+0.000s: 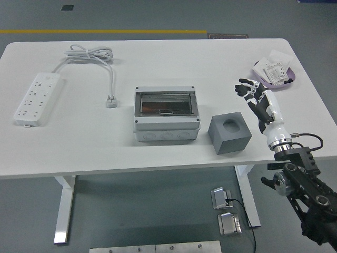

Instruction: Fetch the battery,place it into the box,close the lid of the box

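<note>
A grey box with a smoky see-through lid stands at the table's middle; the lid lies down on it. To its right is a grey block with a round hole in its top. A purple tray with white packets sits at the far right. No loose battery shows. My right hand hovers between the block and the tray, to the tray's lower left. Its fingers are loosely spread and hold nothing. My left arm is out of view.
A white power strip lies at the left, with its coiled cord and plug behind and left of the box. The table's right edge is close to my right forearm.
</note>
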